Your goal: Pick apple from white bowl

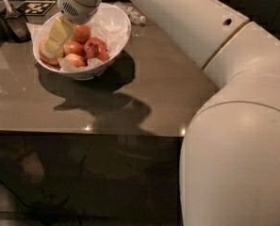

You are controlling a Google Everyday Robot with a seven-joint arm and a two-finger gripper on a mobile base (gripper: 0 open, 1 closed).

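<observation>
Camera view looks down on a glossy brown counter (153,88) with the white bowl (120,20) standing near its far left corner. The robot's white arm (215,41) reaches across from the right, and the gripper (50,50) points down into the left side of the bowl, its yellow pads (59,32) lying over the apple (49,60). Only a pale orange edge of that apple shows beneath the tip, against the bowl's left wall. Whether the gripper is apart or clamped cannot be told. Smaller red apples (94,46) sit just right of it on crumpled white paper (106,29). A black-and-white marker (38,7) lies behind the bowl.
</observation>
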